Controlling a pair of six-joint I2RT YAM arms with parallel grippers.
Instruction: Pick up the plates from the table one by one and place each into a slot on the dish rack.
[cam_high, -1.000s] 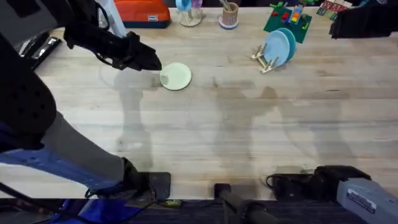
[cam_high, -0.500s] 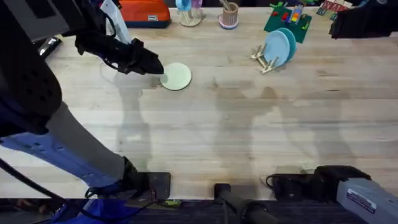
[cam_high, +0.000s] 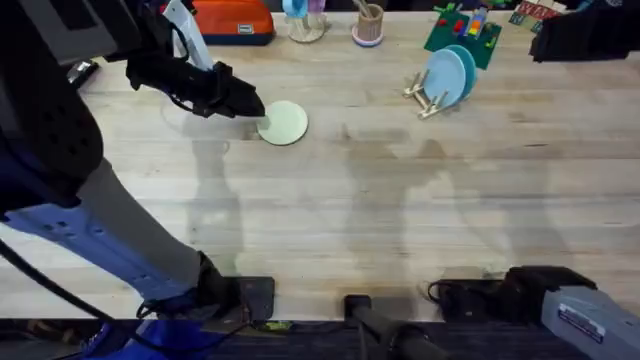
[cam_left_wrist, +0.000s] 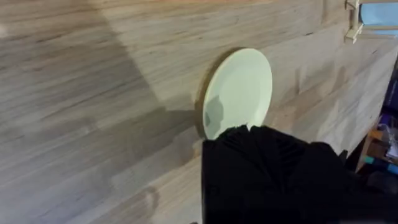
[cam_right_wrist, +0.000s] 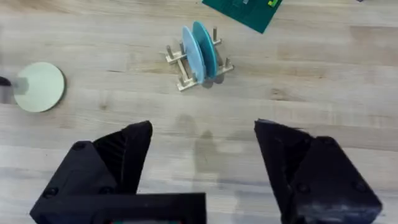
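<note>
Right jaws (cam_right_wrist: 202, 168): parked over the far right corner of the bench (cam_high: 400, 220), spread wide, holding nothing; well apart from every plate.
Left jaws (cam_high: 252, 108): stretched out over the far left of the bench, tips right at the left rim of the cream-yellow plate (cam_high: 284, 123); in the left wrist view seemingly drawn together over that rim (actual contact hidden behind the black fingers), so gripping or merely touching cannot be told.
Cream-yellow plate: flat on the bench, just to the right of the left jaws; round, so no long axis to line up with, only the nearest rim to take.
Nearer arm: left, by far (right arm sits across the whole bench).
Dish rack (cam_high: 428, 98): far right of the bench, well apart from the cream-yellow plate; carry runs rightward and slightly away.
Slot: judged free beside the standing plates, though which gap exactly is too small to tell.
Count, plates: three in all; one cream-yellow lying flat, two light blue plates (cam_right_wrist: 200, 51) standing on edge between the pegs.
Count, racks: one.
Count, arms: two.
</note>
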